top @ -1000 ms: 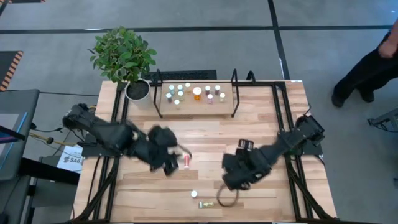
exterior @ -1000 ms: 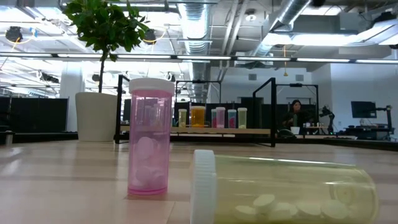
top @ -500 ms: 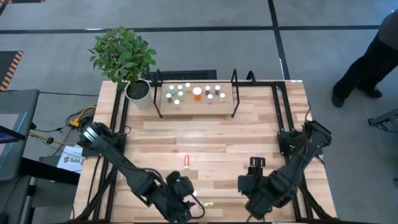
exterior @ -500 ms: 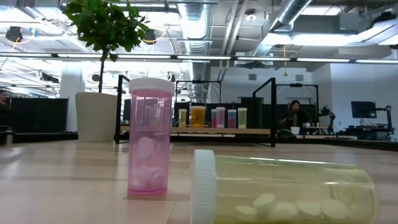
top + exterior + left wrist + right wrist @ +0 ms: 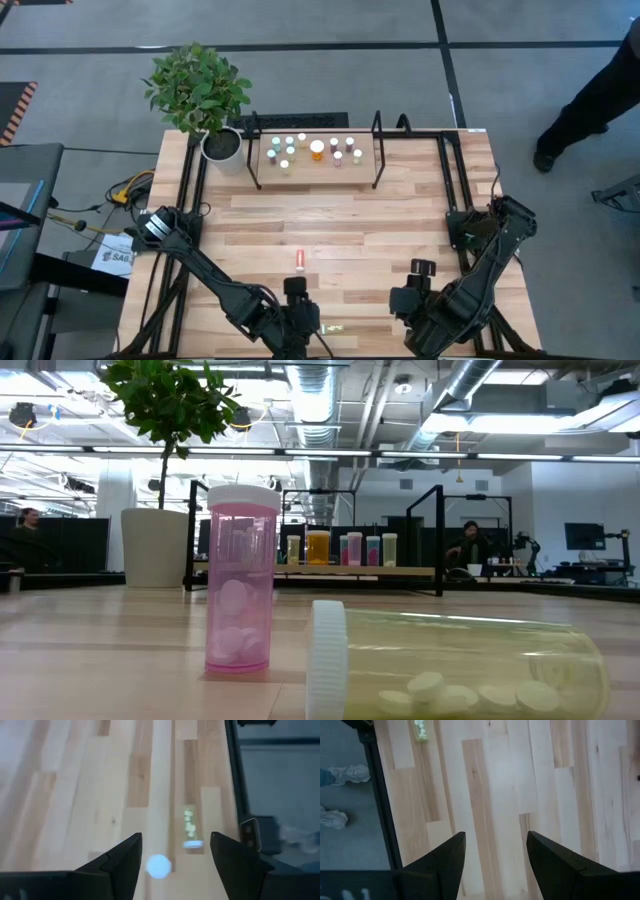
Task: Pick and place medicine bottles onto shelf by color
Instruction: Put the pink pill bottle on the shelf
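A pink bottle with a white cap (image 5: 242, 580) stands upright near the table's near edge. Its cap (image 5: 159, 866) shows from above between the fingers of my open left gripper (image 5: 176, 840), which is above it and touches nothing. A yellow bottle (image 5: 335, 328) lies on its side beside it and also shows in the left wrist view (image 5: 190, 827). A red bottle (image 5: 299, 260) lies at mid-table. The shelf (image 5: 315, 168) at the far side carries several upright bottles (image 5: 318, 547). My right gripper (image 5: 425, 325) is open and empty at the near edge, right of the yellow bottle.
A potted plant (image 5: 222, 143) stands at the far left beside the shelf. Black frame rails (image 5: 455, 190) run along both table sides. A person (image 5: 600, 90) stands beyond the table's right side; shoes (image 5: 340, 775) show past the near edge. Bare planks (image 5: 340, 215) lie between shelf and grippers.
Both arms have swung from mid-table toward the near edge, the left gripper going away from the red bottle to over the pink bottle, the right gripper to the near right. The bottles have stayed where they were.
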Tool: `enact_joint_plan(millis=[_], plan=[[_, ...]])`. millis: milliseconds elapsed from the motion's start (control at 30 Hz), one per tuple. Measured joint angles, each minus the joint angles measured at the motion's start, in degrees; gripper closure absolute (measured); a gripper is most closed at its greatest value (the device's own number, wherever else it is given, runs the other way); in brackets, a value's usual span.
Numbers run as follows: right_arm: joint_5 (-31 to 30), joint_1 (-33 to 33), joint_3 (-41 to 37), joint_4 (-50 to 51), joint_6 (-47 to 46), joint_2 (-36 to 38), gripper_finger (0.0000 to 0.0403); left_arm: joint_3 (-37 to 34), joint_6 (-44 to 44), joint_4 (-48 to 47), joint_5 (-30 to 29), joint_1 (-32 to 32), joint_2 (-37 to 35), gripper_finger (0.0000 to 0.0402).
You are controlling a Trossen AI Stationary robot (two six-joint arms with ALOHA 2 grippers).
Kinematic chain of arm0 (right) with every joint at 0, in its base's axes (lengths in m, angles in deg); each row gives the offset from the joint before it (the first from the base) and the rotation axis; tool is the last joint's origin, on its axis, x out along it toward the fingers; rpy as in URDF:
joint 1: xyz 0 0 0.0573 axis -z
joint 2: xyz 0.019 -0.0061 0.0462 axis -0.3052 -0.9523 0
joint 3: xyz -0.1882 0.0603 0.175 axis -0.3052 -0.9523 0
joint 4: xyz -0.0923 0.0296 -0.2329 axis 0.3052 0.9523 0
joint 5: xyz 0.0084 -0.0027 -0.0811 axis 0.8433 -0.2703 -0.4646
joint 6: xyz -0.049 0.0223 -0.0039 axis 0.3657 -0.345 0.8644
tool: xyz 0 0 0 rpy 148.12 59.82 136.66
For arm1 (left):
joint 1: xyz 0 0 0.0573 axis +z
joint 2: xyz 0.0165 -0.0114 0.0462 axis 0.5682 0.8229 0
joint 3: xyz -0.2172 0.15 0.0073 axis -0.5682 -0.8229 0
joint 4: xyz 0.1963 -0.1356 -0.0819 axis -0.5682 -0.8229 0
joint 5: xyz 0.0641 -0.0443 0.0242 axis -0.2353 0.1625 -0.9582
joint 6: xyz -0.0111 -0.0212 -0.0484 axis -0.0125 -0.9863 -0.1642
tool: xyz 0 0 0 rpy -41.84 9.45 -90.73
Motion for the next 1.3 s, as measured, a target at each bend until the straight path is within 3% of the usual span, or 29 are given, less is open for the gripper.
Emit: enact_joint_plan(millis=[200,800,1300], plan=[[-1.7,1.2,0.0,0.0,0.1,0.0,0.0168,0.0,2.6,-0.2,3.1,0.6,2.0,0.018],[-6.4,5.7,0.0,0.0,5.1,0.0,0.0168,0.0,2.2,-3.9,2.6,1.3,5.1,0.018],[-6.4,5.6,0.0,0.0,6.0,-0.3,0.0168,0.0,1.9,-3.9,2.7,2.3,5.1,0.018]])
